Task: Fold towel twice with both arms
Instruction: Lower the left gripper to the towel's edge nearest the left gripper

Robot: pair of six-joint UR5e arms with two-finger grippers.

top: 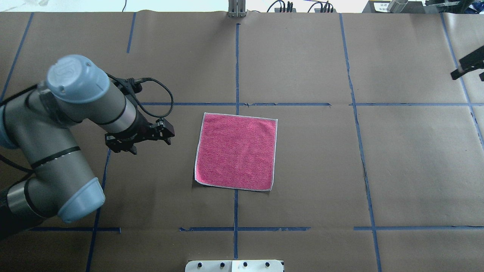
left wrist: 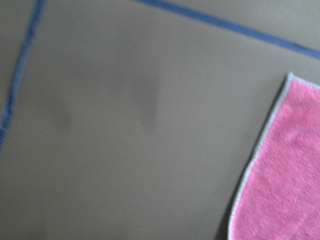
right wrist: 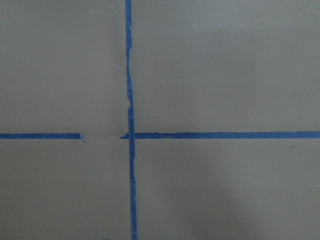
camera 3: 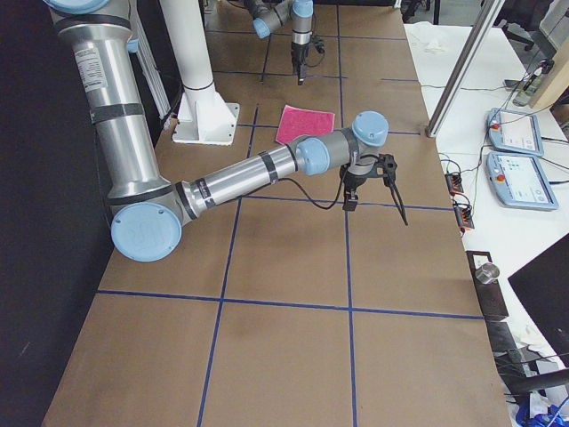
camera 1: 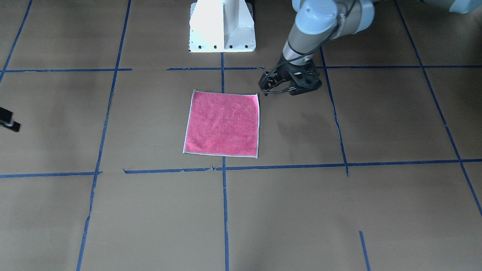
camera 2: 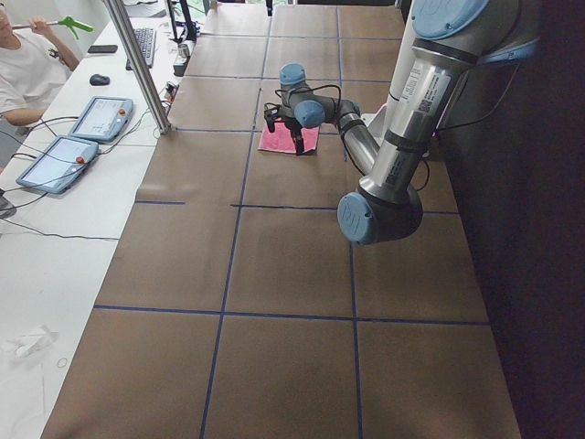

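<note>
A white sticker [camera 2: 426,87] with a dark code and small print runs along the upper tube of the left arm [top: 56,124]; the print is too small to read. The round blue cap on that arm carries a faint raised mark that cannot be made out either. A similar sticker [camera 3: 87,60] sits on the right arm [camera 3: 240,173], and it is just as unreadable.

Seen from overhead, the left claw [top: 149,141] hangs over the left part of the table [top: 302,56]. Its two black fingers are spread wide with nothing between them. It sits just beside the towel's left edge, off the cloth. Its wrist camera, blurred, shows bare brown paper with one towel corner at the side.

The towel [top: 236,151] lies flat and unfolded at the middle of the table. Its pink face is up and a pale grey border runs all round. It lies across one blue tape line [top: 236,68], just on the robot's side of the line that crosses it.

The right claw [camera 3: 379,212] is far out to the right, well apart from the towel. Its fingers are also splayed wide and hold nothing. It hangs over a crossing of tape lines.
</note>
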